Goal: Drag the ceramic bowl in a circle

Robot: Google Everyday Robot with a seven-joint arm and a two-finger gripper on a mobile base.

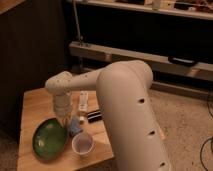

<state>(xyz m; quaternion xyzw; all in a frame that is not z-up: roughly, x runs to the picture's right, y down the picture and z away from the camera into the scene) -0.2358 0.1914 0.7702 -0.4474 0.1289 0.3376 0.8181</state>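
The ceramic bowl (49, 140), wide, shallow and green, lies near the front left of the wooden table (31, 106) and looks slightly tilted. My white arm comes in from the right and bends down over it. The gripper (65, 120) hangs at the bowl's far right rim, shut on that rim; the wrist hides most of the fingers.
A small white cup (82, 144) stands just right of the bowl, and a blue object (76, 125) lies between them. Farther back lie a white bar-shaped item (83, 100) and a black item (94, 116). The table's front edge is close to the bowl. A dark bench (150, 57) runs behind.
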